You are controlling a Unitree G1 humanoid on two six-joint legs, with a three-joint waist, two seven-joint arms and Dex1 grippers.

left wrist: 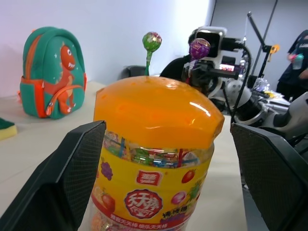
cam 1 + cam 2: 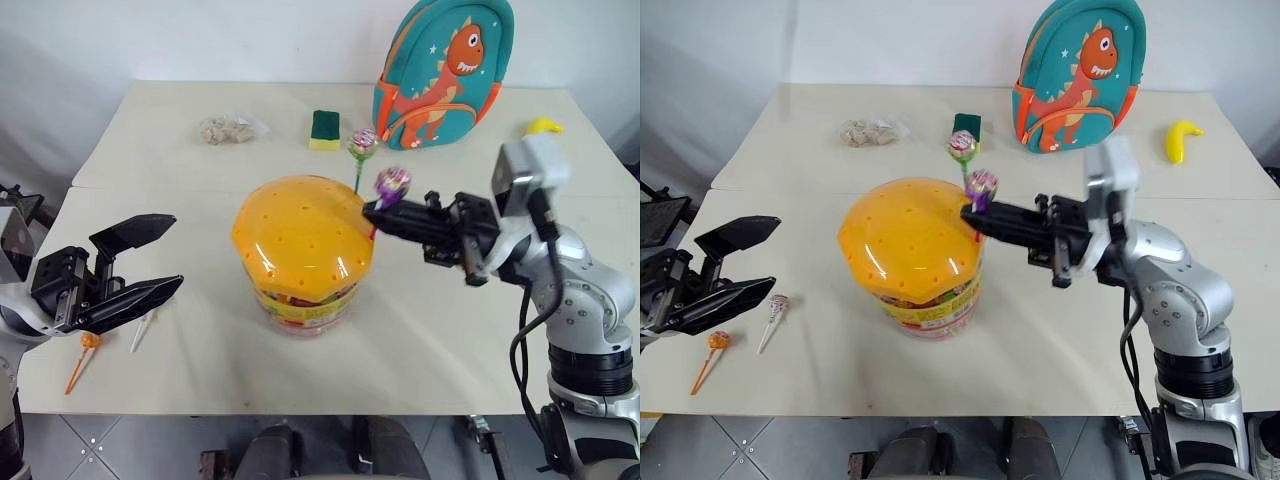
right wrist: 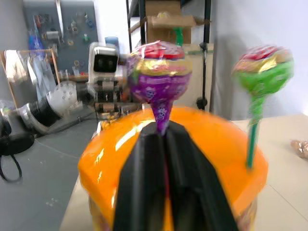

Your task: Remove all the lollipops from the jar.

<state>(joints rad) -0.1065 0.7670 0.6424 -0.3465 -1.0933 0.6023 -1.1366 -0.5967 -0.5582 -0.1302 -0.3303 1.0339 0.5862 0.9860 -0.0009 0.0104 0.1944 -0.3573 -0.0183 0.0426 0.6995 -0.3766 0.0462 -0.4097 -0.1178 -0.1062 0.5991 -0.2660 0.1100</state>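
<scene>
Your right hand [image 2: 372, 209] pinches the purple-wrapped lollipop [image 2: 392, 183] at the big orange-lidded clear jar's [image 2: 302, 243] three o'clock edge. Pull straight up; your left hand [image 2: 150, 257] is spread wide.

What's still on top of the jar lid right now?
Two lollipops: the green-stick lollipop stands in the orange lid, and the purple lollipop is pinched in the right claw. Its stick shows below the fingers.

The jar's [image 2: 300, 262] lid hides most of both standing sticks — lower ends unseen.
</scene>
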